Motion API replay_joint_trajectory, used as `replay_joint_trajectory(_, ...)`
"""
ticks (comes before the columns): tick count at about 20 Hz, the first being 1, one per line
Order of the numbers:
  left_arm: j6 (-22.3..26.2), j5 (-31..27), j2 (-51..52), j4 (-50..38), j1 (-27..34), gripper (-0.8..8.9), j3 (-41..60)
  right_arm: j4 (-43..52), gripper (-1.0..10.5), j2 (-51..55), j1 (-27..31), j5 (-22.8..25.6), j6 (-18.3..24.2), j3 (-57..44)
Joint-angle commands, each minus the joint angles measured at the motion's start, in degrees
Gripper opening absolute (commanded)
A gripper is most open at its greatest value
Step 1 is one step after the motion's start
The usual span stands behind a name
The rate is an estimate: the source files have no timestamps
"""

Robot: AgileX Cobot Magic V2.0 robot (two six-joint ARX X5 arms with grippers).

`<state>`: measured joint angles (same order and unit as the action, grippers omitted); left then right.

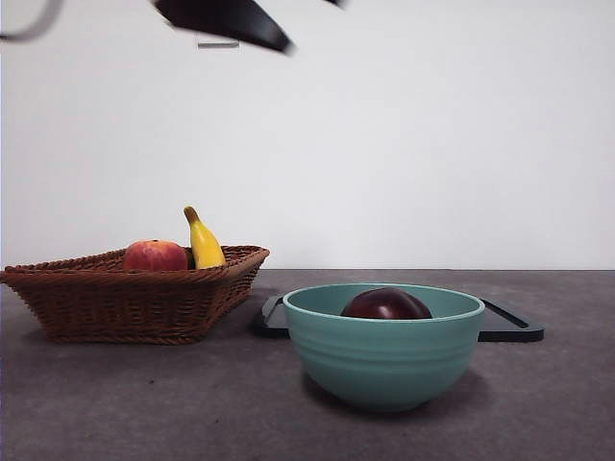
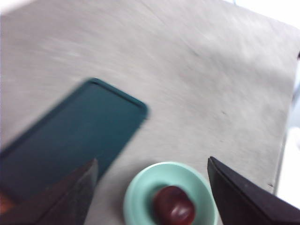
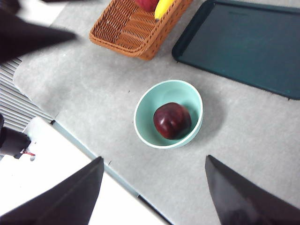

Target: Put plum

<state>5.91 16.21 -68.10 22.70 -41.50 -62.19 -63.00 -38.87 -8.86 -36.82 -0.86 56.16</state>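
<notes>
Plum [image 1: 386, 304] sitting inside the teal bowl [image 1: 383, 362] on a grey table [image 1: 115, 403], plain white wall behind. Dark tray [image 3: 243, 44] just past the bowl, wicker basket [image 1: 125, 298] beside it holding banana [image 1: 204, 242] and red-orange fruit [image 1: 155, 255]. Left gripper [image 2: 152, 199] and right gripper [image 3: 154, 192] both spread wide, empty, high above the bowl

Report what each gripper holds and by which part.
Nothing is held. Left gripper and right gripper are both open and empty; the plum lies in the bowl.
</notes>
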Motion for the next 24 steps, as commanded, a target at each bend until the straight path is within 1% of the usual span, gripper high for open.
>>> replay_joint_trajectory(1, -0.63, -0.11, 3.58, 3.76, 2.38, 3.78, -1.18, 0.83, 3.4, -0.37, -0.13, 1.42, 0.26, 0.94)
replay_joint_trajectory(4, -0.61, 0.04, 9.44, 12.09, 7.43, 3.78, -1.18, 0.85, 3.4, -0.37, -0.13, 2.34, 0.28, 0.94)
replay_joint_trajectory(6, -0.57, 1.79, 12.28, 17.94, 9.97, 3.78, -1.18, 0.87, 3.4, -0.39, -0.13, 2.34, 0.26, 0.94)
replay_joint_trajectory(7, -0.39, 3.63, 13.38, 20.57, 10.84, 3.78, -1.16, 0.94, 3.4, -0.39, -0.13, 2.34, 0.26, 0.94)
replay_joint_trajectory(9, -0.02, 9.75, 15.17, 26.01, 12.09, 3.78, -1.16, 1.25, 3.4, -0.39, -0.13, 2.34, 0.24, 0.94)
replay_joint_trajectory(11, 1.44, 16.57, 16.02, 31.23, 12.28, 3.77, -1.16, 1.29, 3.4, -0.39, -0.13, 2.34, 0.24, 0.94)
replay_joint_trajectory(13, 3.06, 21.16, 16.06, 35.47, 12.26, 3.74, -1.16, 1.27, 3.4, -0.39, -0.13, 2.32, 0.22, 0.94)
replay_joint_trajectory(14, 3.91, 21.77, 16.04, 36.89, 12.22, 3.74, -1.16, 1.25, 3.4, -0.39, -0.13, 2.32, 0.2, 0.94)
replay_joint_trajectory(16, 3.93, 21.75, 16.04, 37.83, 12.24, 3.74, -1.16, 1.2, 3.4, -0.39, -0.13, 2.29, 0.04, 0.94)
replay_joint_trajectory(21, 3.93, 21.75, 16.04, 37.73, 12.24, 3.73, -1.16, -0.94, 3.4, -0.39, -0.13, 2.32, 0.0, 0.92)
replay_joint_trajectory(24, 3.93, 21.75, 16.04, 37.57, 12.24, 3.73, -1.16, -0.83, 3.4, -1.25, -0.28, 2.32, -0.87, 0.83)
